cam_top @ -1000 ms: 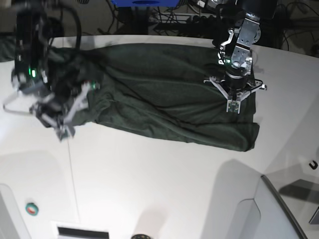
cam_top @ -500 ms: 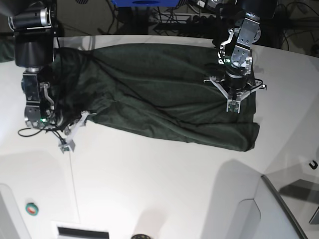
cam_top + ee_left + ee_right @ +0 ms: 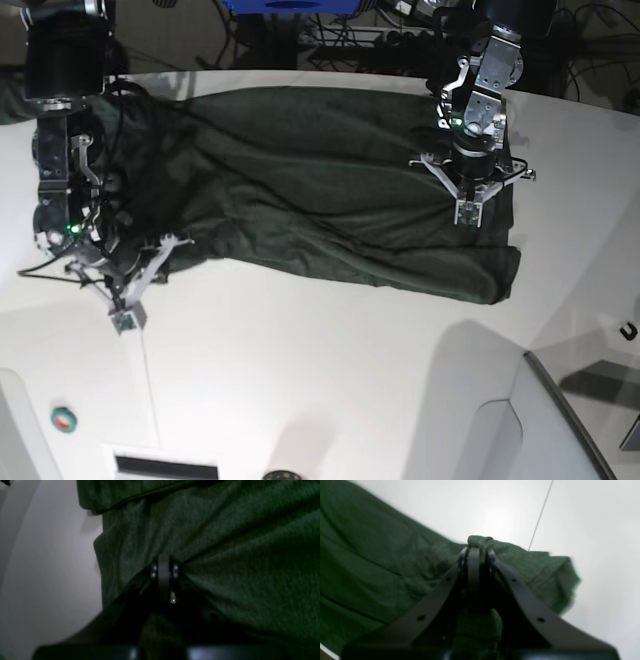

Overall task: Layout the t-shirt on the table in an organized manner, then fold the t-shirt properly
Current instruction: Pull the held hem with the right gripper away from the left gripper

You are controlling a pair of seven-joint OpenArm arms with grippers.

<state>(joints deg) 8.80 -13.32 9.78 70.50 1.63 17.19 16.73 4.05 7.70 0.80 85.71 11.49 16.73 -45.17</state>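
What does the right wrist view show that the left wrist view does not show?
Only the right wrist view shows the right gripper shut on a bunched edge of the t-shirt, with the thin dark seam line crossing the table behind it. Only the left wrist view shows the left gripper, its fingers together, shut on the cloth near a shirt edge. Both show dark green cloth and bare white tabletop.

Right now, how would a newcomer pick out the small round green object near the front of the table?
Start at the white table and the t-shirt spread across it. Go to the table's near left corner: the green disc lies alone there, bright beside the dull shirt, left of the thin dark seam.
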